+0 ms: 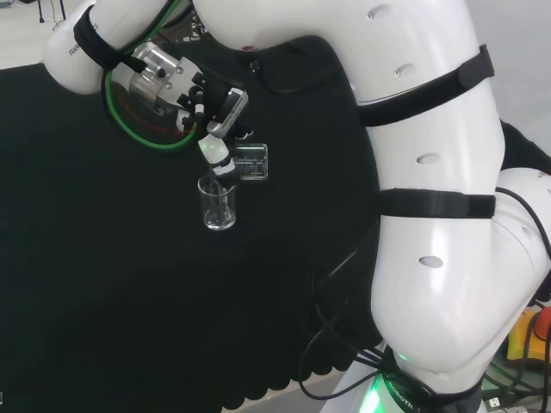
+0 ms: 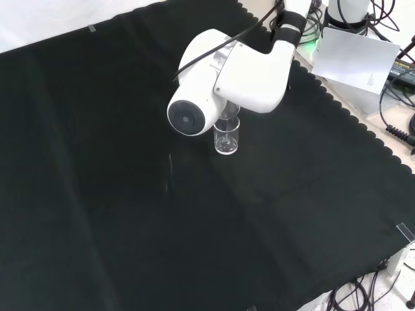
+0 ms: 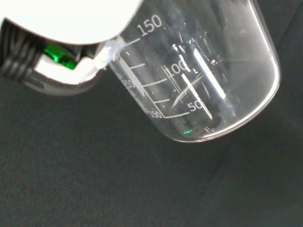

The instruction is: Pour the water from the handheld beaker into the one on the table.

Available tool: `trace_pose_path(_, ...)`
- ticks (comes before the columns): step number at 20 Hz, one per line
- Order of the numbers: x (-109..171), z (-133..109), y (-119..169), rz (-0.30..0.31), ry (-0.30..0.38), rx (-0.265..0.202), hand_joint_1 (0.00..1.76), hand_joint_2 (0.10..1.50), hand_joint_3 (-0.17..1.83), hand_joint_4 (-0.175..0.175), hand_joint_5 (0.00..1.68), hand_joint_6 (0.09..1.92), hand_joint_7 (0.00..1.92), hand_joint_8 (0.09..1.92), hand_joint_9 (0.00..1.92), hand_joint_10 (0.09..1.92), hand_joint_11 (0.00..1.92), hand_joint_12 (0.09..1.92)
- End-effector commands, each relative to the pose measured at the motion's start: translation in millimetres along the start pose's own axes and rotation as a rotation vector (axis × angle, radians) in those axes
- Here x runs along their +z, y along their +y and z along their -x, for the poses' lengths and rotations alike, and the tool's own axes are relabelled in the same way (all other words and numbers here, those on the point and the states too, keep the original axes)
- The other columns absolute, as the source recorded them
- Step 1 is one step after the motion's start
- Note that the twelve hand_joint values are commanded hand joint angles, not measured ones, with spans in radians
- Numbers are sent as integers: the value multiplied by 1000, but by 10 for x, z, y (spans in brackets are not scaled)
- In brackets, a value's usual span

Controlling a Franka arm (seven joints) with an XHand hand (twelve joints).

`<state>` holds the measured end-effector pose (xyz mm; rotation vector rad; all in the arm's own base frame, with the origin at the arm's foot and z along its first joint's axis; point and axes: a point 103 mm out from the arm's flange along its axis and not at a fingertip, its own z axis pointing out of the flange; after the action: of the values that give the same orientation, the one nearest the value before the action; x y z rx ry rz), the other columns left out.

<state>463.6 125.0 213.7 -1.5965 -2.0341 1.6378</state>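
Beakers are counted as two in the head view: one held beaker (image 1: 250,161), lying tipped on its side, and one table beaker (image 1: 217,205) standing upright on the black cloth (image 1: 103,284) just beside and below it. The hand (image 1: 225,112) is seen with fingers closed round the tipped beaker. In the front view, the standing beaker (image 2: 227,137) is placed directly under the white arm link (image 2: 227,71).

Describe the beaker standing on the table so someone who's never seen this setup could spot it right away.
In the head view, find the black cloth and the hand reaching over its middle. Directly below the hand stands a small clear beaker, upright on the cloth. Unlike the tilted beaker lying sideways in the hand just to its right, it stands free with its mouth up.
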Motion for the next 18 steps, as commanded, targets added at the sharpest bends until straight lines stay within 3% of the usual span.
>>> trace_pose_path(1,-32,-56,-20,-25,-12,-1,1305,502,1033,-175,1159,1032,1225,1002,1548,859,1206,879)
trace_pose_path(18,-52,-72,-43,-69,-29,-7,1304,503,1035,-175,1157,1037,1222,1008,1544,865,1200,882)
